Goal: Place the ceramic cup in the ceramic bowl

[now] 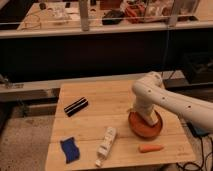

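The orange-red ceramic bowl (145, 127) sits on the right part of the wooden table (100, 105). My white arm reaches in from the right and bends down over it. The gripper (149, 118) is down inside the bowl, mostly hidden by the arm's own wrist. The off-white ceramic cup does not show; it is hidden behind the gripper and arm or inside the bowl.
A long white tube-shaped bottle (106, 144) lies front centre. A small orange carrot (150, 148) lies in front of the bowl. A blue cloth-like item (69, 149) is at the front left, a black bar (76, 106) at the left. A railing and cluttered benches stand behind.
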`<state>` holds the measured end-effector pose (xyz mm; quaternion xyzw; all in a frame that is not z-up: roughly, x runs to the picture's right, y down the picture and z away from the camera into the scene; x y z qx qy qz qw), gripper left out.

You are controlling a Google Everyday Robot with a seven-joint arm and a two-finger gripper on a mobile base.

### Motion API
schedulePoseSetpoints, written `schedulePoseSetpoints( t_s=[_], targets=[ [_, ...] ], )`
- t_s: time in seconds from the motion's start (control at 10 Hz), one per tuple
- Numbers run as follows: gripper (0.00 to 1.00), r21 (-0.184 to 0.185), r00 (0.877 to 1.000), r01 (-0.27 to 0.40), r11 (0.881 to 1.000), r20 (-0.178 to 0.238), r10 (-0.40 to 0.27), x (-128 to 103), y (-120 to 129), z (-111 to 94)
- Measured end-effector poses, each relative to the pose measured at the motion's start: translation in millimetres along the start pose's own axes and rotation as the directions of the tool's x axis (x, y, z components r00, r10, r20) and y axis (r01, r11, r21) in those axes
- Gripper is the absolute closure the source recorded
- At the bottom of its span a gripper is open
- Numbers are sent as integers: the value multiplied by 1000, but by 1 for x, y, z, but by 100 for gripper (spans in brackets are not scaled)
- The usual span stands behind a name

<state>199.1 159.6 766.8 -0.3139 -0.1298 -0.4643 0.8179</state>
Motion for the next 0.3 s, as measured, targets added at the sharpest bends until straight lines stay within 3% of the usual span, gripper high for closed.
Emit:
schedulePoseSetpoints(
  t_s=[0.3],
  targets=[
    [20,0,1000,0,1000,0,0,0,0,0]
  ],
)
